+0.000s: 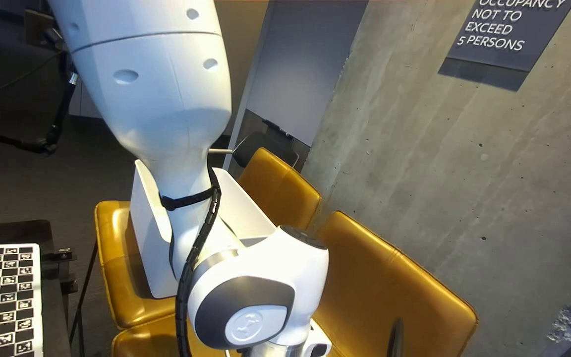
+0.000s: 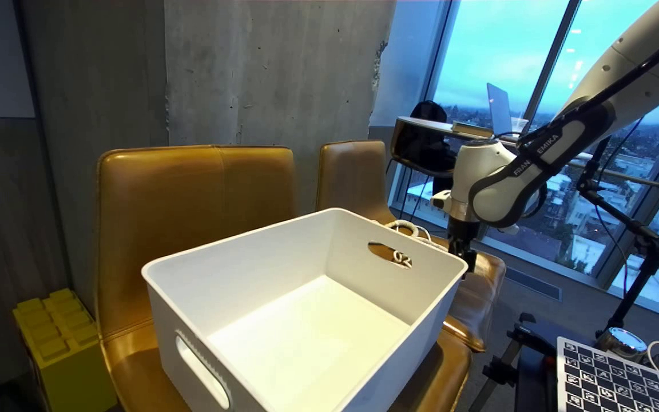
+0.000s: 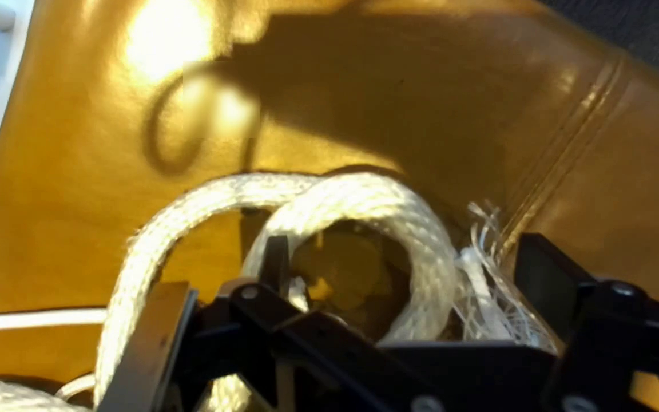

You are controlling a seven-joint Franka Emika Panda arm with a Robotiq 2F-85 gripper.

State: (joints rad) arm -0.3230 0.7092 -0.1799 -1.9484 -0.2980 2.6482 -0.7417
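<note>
At far left of the wrist view, a thin white cord. Left to centre, white braided rope lay looped on a tan seat; probably light, soft, limp, best pinched across the middle coil. Gripper stood spread over that, contact unclear. Frayed end, right of centre, wasn't visible in either exterior view. White bin filled an exterior view's lower centre.
</note>
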